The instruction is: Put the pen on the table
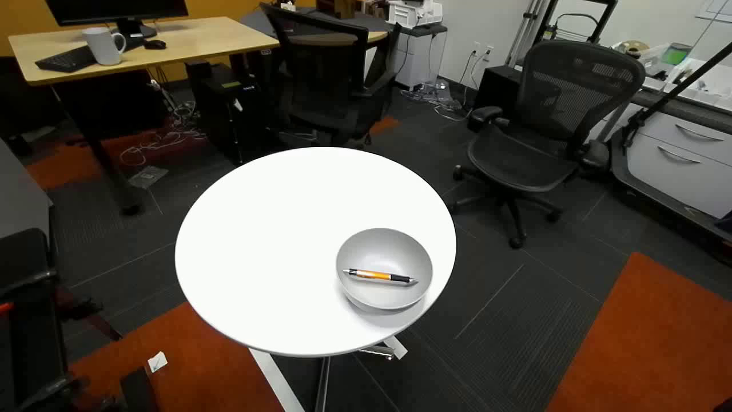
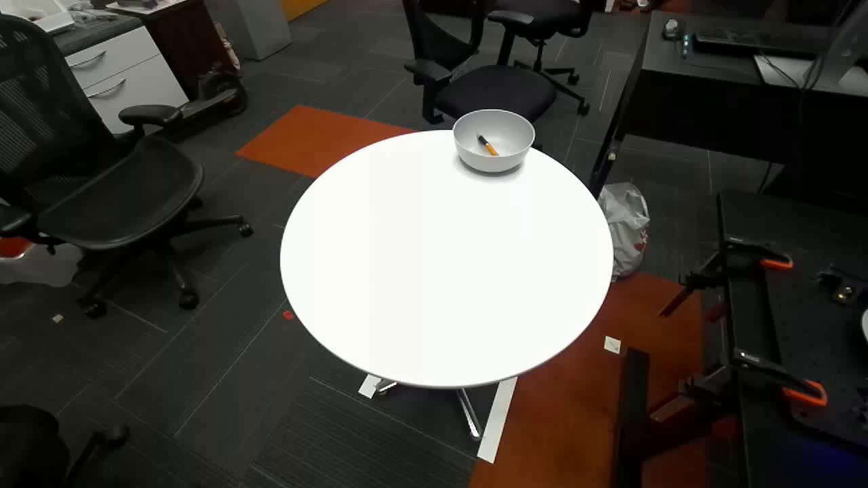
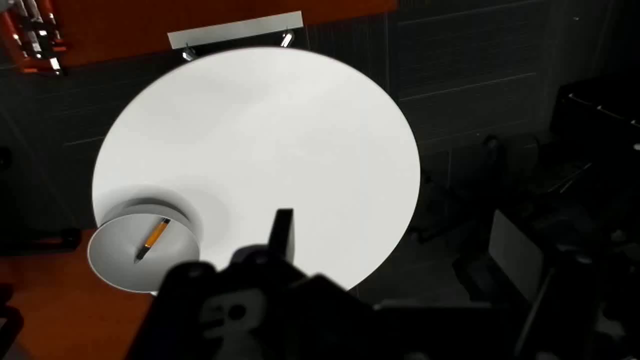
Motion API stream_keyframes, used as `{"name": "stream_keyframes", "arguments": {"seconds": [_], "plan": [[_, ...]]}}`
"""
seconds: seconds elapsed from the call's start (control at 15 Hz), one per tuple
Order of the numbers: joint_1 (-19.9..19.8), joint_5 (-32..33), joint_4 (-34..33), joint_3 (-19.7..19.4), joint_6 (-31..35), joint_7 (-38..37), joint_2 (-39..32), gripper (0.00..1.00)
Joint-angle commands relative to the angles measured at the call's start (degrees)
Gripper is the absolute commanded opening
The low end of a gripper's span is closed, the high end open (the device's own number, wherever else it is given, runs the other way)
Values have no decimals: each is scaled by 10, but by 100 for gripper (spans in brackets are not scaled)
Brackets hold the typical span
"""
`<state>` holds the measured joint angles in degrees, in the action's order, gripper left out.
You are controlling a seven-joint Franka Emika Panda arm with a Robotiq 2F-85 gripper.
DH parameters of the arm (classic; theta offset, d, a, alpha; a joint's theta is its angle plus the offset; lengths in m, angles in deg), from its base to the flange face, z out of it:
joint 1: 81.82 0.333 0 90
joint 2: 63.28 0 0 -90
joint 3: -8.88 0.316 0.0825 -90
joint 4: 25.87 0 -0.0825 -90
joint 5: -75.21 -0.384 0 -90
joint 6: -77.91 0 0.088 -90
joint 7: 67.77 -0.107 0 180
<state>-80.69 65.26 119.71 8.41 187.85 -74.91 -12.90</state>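
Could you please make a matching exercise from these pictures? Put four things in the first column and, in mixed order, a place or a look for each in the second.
1. pen
2. bowl
3. table
4. mug

A. on the light-wood desk
B. has a round white top
C. inside the bowl
D. grey, standing on the table

Pairs: 1-C; 2-D; 3-B; 4-A
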Motion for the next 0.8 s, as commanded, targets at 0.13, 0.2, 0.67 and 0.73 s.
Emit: {"name": "stream_keyframes", "arguments": {"seconds": [0.13, 0.2, 0.67, 0.73], "plan": [[-7, -4, -1, 4, -2, 4, -1, 100], [-7, -4, -1, 4, -2, 4, -1, 100], [-45, 16, -24, -7, 55, -7, -57, 100], [-54, 16, -32, -14, 74, -7, -78, 100]]}}
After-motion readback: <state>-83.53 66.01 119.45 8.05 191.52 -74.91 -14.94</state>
